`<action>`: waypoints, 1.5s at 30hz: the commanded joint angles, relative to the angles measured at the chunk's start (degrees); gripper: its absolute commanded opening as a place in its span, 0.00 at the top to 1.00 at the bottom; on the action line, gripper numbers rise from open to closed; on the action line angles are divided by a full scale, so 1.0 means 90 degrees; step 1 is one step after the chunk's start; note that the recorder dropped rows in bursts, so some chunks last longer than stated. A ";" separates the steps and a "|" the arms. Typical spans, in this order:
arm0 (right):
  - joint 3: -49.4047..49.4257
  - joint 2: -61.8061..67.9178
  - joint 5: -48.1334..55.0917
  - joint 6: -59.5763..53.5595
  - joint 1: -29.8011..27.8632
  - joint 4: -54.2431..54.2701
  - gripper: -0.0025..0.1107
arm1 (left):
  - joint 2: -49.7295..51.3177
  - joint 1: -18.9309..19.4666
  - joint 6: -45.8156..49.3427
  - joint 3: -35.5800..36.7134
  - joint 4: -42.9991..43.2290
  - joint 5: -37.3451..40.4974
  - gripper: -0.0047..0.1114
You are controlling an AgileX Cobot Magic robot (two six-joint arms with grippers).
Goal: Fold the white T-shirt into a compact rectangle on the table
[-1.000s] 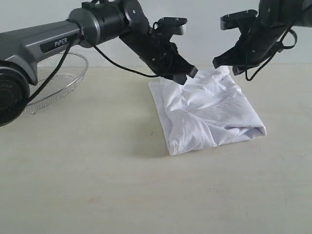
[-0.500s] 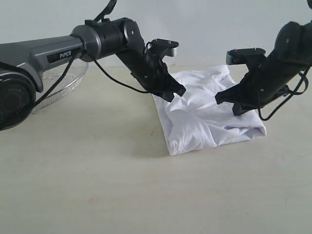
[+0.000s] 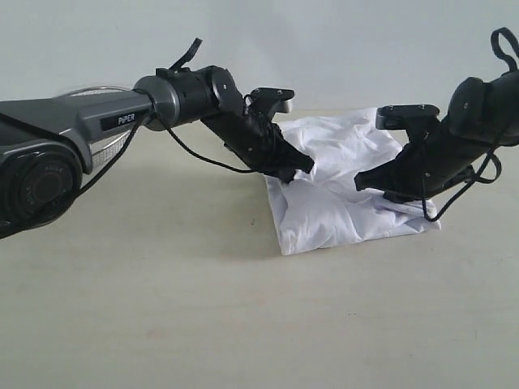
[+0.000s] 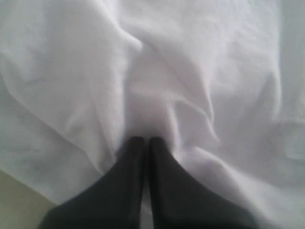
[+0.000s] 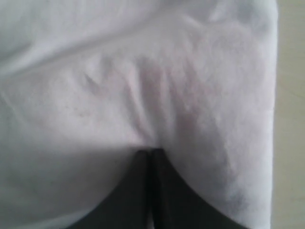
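- The white T-shirt [image 3: 332,211] is seen lying on the pale counter [image 3: 162,308], right of the middle in the exterior view, gathered into a rumpled, roughly 4-sided bundle.
- Its far part is raised in loose folds between the 2 arms, while its near edge lies flat on the counter.
- The left fingers [image 3: 290,160] are held together, with their tips set against the shirt's left part, about midway between its far and near ends.
- In the left wrist view these fingers [image 4: 131,157] are shown closed side by side, tips touching a ridge of cloth; whether any cloth is pinched between them cannot be told.
- The right fingers [image 3: 379,176] are likewise closed and are pressed down on the shirt's right part.
- In the right wrist view their tips [image 5: 140,160] are met by creased cloth, and a strip of bare counter is seen past the shirt's edge.
- A wire-mesh basket [image 3: 104,150] is partly hidden behind the left arm, well apart from the shirt.
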 commanded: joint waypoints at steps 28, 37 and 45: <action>0.2161 -0.0367 -0.1777 0.0734 -0.0023 -0.0036 0.98 | 0.0348 -0.0062 0.0473 0.0041 -0.0760 -0.0580 0.92; 0.0841 0.0163 -0.1167 0.0686 -0.0023 -0.0036 0.98 | 0.0411 0.0010 0.0453 0.0041 -0.0916 -0.0867 0.92; 0.0130 0.0330 -0.0660 0.0527 -0.0023 -0.0048 0.98 | 0.0266 0.0083 0.0549 0.0041 -0.1197 -0.0539 0.92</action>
